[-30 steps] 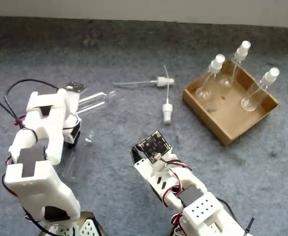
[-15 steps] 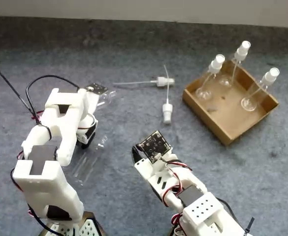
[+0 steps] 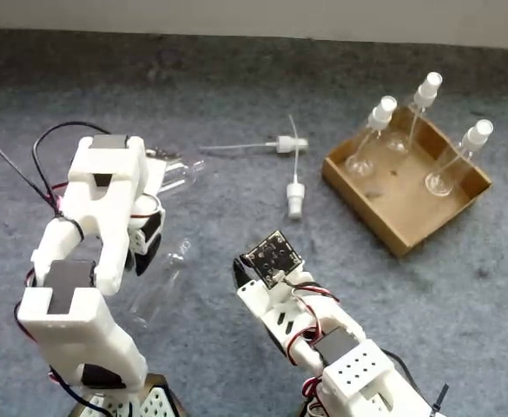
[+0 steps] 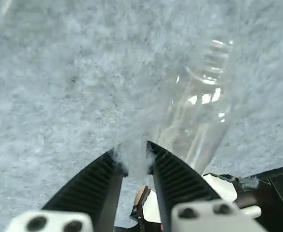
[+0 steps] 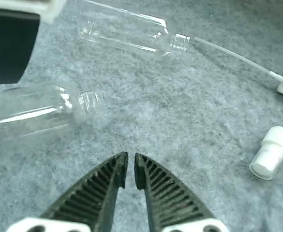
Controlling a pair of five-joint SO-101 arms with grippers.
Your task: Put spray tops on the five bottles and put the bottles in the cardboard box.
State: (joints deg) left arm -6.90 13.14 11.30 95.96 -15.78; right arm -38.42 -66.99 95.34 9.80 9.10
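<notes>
Two clear bottles without tops lie on the grey carpet: one [image 3: 160, 280] [image 4: 204, 111] [image 5: 35, 111] just beside my left gripper [image 4: 134, 154], the other [image 3: 177, 174] [image 5: 126, 31] farther off, partly under the left arm. The left gripper's fingers stand slightly apart over bare carpet and hold nothing. My right gripper [image 5: 130, 166] is shut and empty, short of both bottles. Two loose spray tops [image 3: 284, 143] [image 3: 295, 198] [image 5: 272, 152] with long tubes lie mid-table. The cardboard box [image 3: 392, 221] at the right holds three capped bottles [image 3: 377, 122].
The left arm's white body [image 3: 89, 234] covers much of the left side of the table. A black finger [image 5: 10, 43] of the left gripper stands close by the near bottle. The table's far edge runs along the back.
The left arm swung right and drew back from the far bottle, raising its gripper beside the near bottle, which shifted slightly right. The right arm has kept still.
</notes>
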